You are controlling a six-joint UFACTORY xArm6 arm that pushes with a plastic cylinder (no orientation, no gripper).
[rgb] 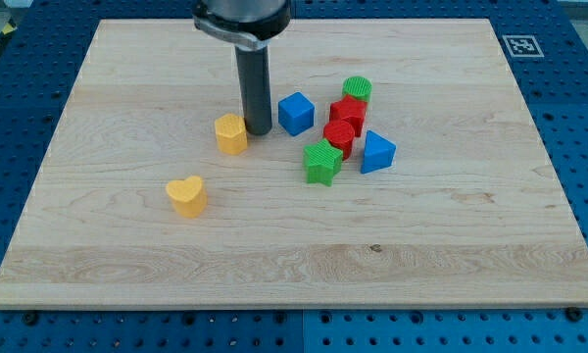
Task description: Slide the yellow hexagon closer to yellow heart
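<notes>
The yellow hexagon point(231, 133) sits left of the board's middle. My tip point(258, 130) stands right beside it on its right side, touching or nearly touching. The yellow heart point(187, 195) lies below and to the left of the hexagon, about a block's width of bare wood between them. The dark rod rises from the tip to the view's top.
A blue cube point(296, 113) stands just right of the tip. Further right is a cluster: a green cylinder point(357, 89), two red blocks point(345, 114) point(340, 135), a green star point(321, 162) and a blue triangle point(376, 152). The wooden board point(451, 245) ends on blue pegboard.
</notes>
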